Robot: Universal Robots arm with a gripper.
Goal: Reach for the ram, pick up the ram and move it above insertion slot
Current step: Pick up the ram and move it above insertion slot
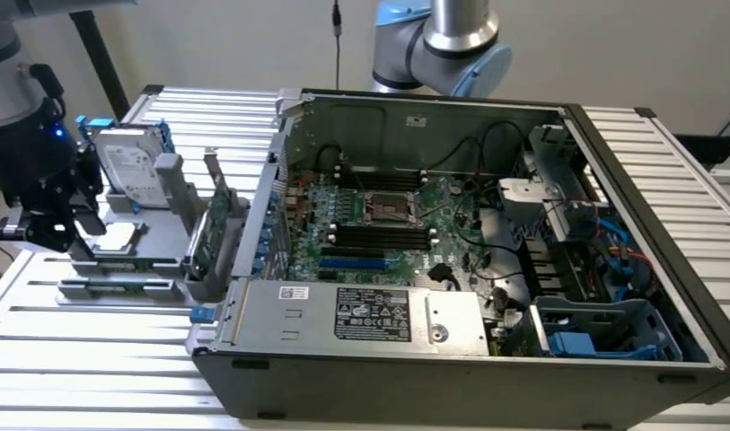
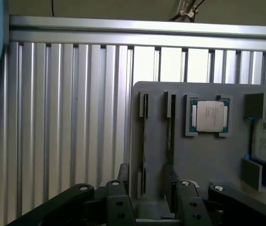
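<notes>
Wrist view: pincer (image 2: 145,176) spread over the ram (image 2: 144,136), standing on edge in a grey holder (image 2: 208,160) on the bench (image 2: 52,117); likely light, stiff, fragile; best pinched across the flat faces near mid-length, gently, away from contacts.

The surface (image 2: 76,122) is ribbed aluminium with a soft satin sheen. The holder tray (image 2: 208,160) looks like matt grey plastic. The processor (image 2: 210,116) has a smooth, dull-silver metal lid. The gripper (image 2: 146,181) is matt black with bright metal bolts. The computer case (image 1: 461,382) is dark matt sheet metal.
</notes>
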